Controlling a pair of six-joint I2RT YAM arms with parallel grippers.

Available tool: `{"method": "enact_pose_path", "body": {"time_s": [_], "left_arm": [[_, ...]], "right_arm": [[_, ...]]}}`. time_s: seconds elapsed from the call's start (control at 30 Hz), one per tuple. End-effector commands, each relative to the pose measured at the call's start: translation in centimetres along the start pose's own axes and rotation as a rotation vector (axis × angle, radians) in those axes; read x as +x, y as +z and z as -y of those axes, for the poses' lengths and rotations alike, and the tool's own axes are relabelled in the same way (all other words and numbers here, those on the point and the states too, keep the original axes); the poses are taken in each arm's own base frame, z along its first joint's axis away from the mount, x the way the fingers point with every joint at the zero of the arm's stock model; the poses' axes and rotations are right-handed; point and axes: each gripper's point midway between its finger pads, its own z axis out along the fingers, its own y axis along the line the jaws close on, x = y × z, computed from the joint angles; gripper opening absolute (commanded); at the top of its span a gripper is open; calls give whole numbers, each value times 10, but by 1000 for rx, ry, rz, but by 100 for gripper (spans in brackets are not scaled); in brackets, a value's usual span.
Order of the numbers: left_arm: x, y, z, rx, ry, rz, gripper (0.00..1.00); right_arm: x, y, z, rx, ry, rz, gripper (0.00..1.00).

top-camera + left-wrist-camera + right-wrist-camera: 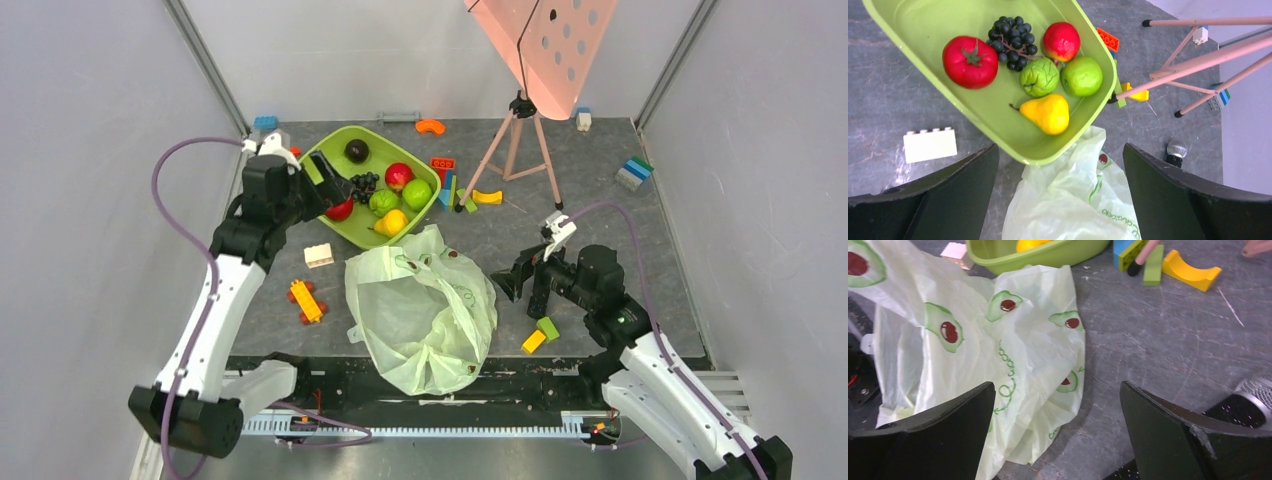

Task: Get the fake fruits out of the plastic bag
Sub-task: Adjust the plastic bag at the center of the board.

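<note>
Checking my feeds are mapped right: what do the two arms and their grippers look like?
They match. The left arm and right arm have white moulded link shells and black joint housings, each trailed by a looping purple cable. The left gripper and right gripper each carry two broad, matte black, wedge-shaped fingers. No markings show.

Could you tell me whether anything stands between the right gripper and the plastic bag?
Nothing visible does. The open right gripper faces the plastic bag directly, and in the wrist view the bag's edge shows between its fingers. The yellow and green blocks sit off to the side.
</note>
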Motion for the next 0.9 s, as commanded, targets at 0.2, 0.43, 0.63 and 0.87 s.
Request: {"method": "enact_pose_path", "body": {"time_s": [0.2,0.43,0.63,0.87], "left_arm": [[55,-53,-48,-82,82,-49,100],[77,-61,-66,-115,105,-75,100],[72,-63,-67,-124,117,-58,100],[73,-64,-71,-133,122,-47,100]], "right_arm": [[5,-13,25,161,9,12,98],[-31,-15,-48,-205,12,162,98],[-22,4,-94,-259,-2,112,98],[8,39,-81,-29,-46,-18,98]]}}
